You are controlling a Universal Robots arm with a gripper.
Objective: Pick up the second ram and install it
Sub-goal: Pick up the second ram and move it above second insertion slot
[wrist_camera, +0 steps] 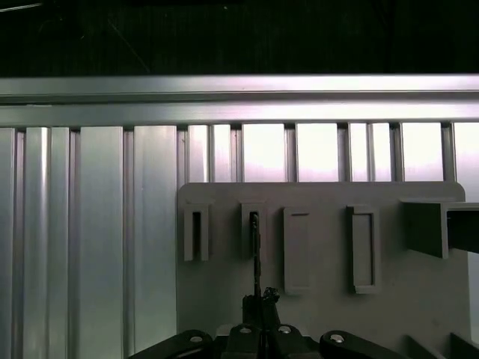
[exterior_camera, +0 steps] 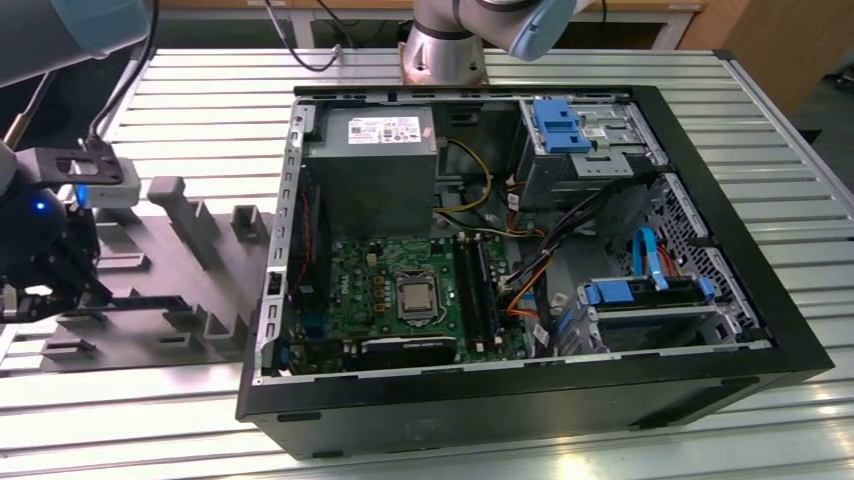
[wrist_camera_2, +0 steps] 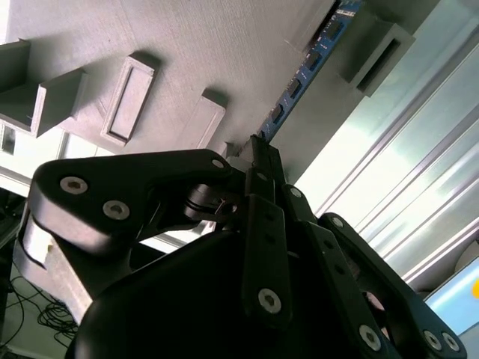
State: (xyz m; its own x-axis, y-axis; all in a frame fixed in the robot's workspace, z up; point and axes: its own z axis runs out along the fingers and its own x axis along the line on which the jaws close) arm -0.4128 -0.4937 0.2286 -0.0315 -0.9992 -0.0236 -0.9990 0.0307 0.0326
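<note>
The second ram (wrist_camera_2: 309,66) is a thin strip with a row of dark blocks, lying across the light grey holder (wrist_camera_2: 187,52). In the first wrist view the second ram (wrist_camera: 255,254) shows edge-on, its far end standing in one of the holder's slotted uprights (wrist_camera: 254,228). My gripper (wrist_camera_2: 257,149) is shut on the near end of the strip, its black fingertips (wrist_camera: 263,298) pressed together around it. In the exterior view my gripper (exterior_camera: 51,293) is low over the grey holder (exterior_camera: 174,260) at that view's far left, well away from the green board (exterior_camera: 400,295) in the open computer case.
The open black computer case (exterior_camera: 534,400) lies on the ribbed metal table (exterior_camera: 200,110), with long black slots (exterior_camera: 475,290) beside the processor socket. Orange and black cables (exterior_camera: 527,290) run close to those slots. Several grey uprights (wrist_camera: 363,247) stick up from the holder.
</note>
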